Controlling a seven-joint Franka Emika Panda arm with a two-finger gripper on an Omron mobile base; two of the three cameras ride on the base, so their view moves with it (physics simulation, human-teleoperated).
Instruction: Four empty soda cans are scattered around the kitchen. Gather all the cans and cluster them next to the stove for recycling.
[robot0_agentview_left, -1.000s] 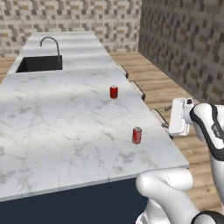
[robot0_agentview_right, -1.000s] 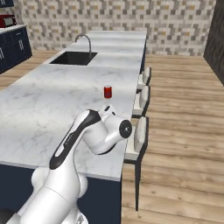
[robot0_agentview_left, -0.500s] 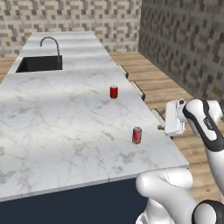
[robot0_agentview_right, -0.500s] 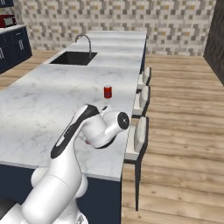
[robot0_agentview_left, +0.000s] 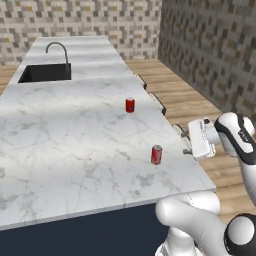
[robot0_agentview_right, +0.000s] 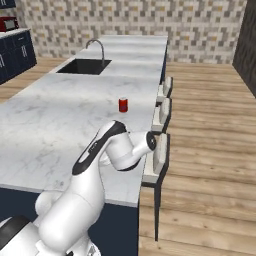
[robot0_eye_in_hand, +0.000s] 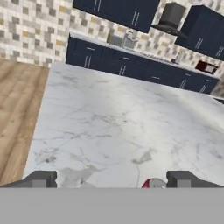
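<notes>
Can (robot0_agentview_left: 156, 154) near the counter (robot0_agentview_left: 60, 140) edge, gripper (robot0_eye_in_hand: 111, 180) spread wide beside it: I'd lower, center the can between fingers (robot0_eye_in_hand: 41, 179), then clench.

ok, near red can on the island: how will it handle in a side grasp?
The near red can stands upright, apart from the far can. Small and thin-walled: probably light, dents easily. Tall for its base on smooth marble: a nudge likely tips it, then it rolls.

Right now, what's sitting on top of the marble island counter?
Two red soda cans stand upright on the marble island counter: a near can and a far can. A sink with a faucet is set in at the far end. The sink's inside is too dark to tell.
</notes>
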